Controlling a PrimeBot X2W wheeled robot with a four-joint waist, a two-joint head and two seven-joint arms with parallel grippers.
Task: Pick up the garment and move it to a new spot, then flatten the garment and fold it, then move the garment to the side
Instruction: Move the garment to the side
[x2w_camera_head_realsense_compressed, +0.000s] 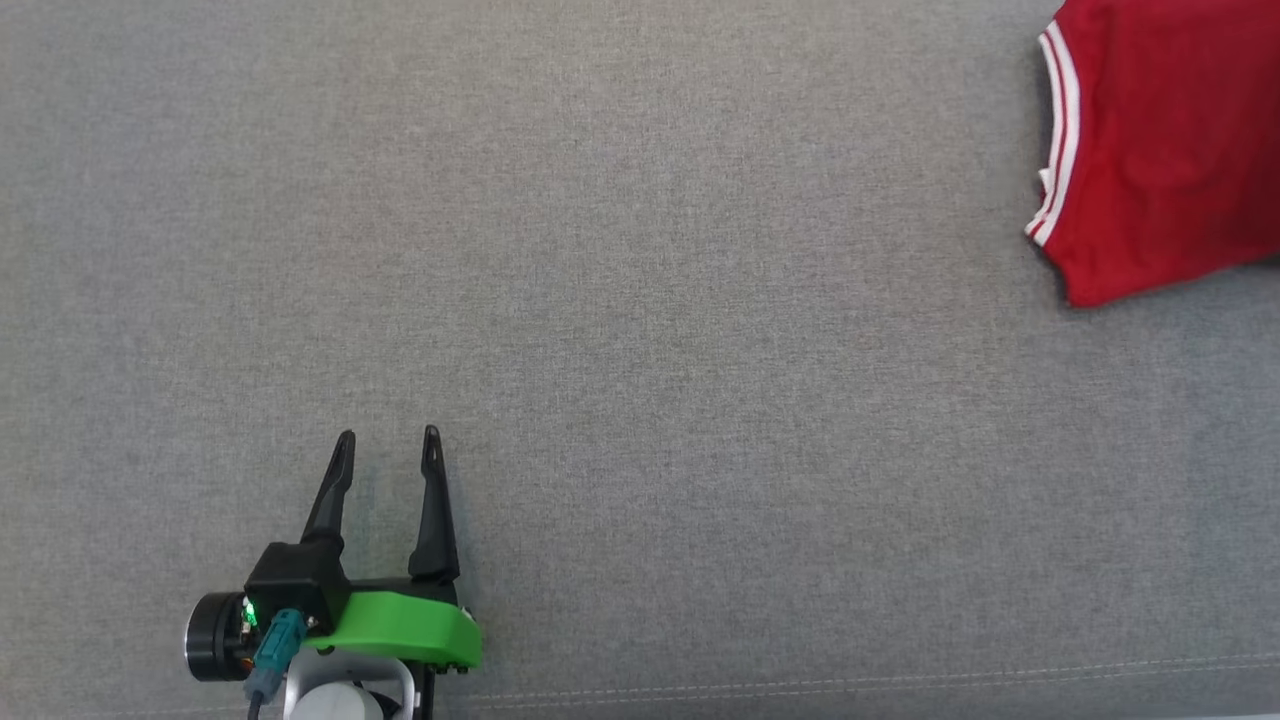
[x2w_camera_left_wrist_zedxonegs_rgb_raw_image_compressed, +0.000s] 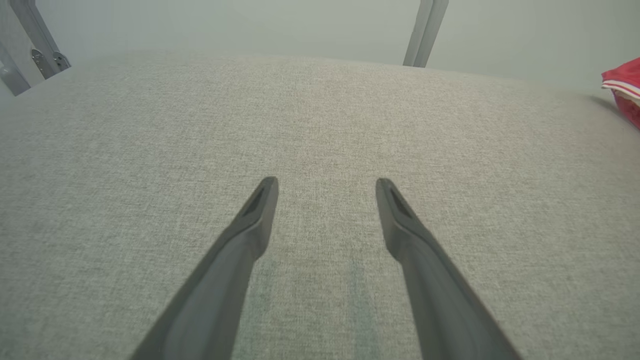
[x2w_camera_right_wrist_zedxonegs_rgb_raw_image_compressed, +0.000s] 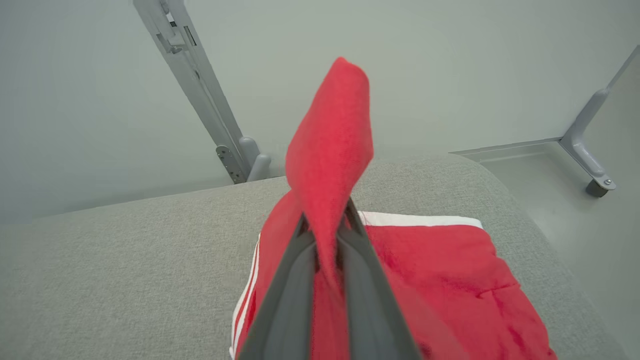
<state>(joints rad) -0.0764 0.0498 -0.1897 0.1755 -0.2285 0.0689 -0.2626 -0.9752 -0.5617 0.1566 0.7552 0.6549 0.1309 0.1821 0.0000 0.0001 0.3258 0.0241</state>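
The garment (x2w_camera_head_realsense_compressed: 1160, 140) is red with white stripes and lies folded at the far right of the grey surface; its edge shows in the left wrist view (x2w_camera_left_wrist_zedxonegs_rgb_raw_image_compressed: 625, 87). In the right wrist view my right gripper (x2w_camera_right_wrist_zedxonegs_rgb_raw_image_compressed: 327, 225) is shut on the garment (x2w_camera_right_wrist_zedxonegs_rgb_raw_image_compressed: 450, 270), and a pinched flap of red cloth stands up between the two dark fingers. My left gripper (x2w_camera_head_realsense_compressed: 388, 448) is at the lower left of the head view, open with nothing between its fingers, resting low over bare fabric, far from the garment. The left wrist view shows the same open gripper (x2w_camera_left_wrist_zedxonegs_rgb_raw_image_compressed: 327, 187).
The grey upholstered surface (x2w_camera_head_realsense_compressed: 640, 350) stretches wide between my left gripper and the garment. A stitched seam (x2w_camera_head_realsense_compressed: 850, 682) runs along its near edge. Grey metal frame legs (x2w_camera_right_wrist_zedxonegs_rgb_raw_image_compressed: 200, 95) stand beyond the far edge, with another leg (x2w_camera_right_wrist_zedxonegs_rgb_raw_image_compressed: 590, 150) on the floor at the right.
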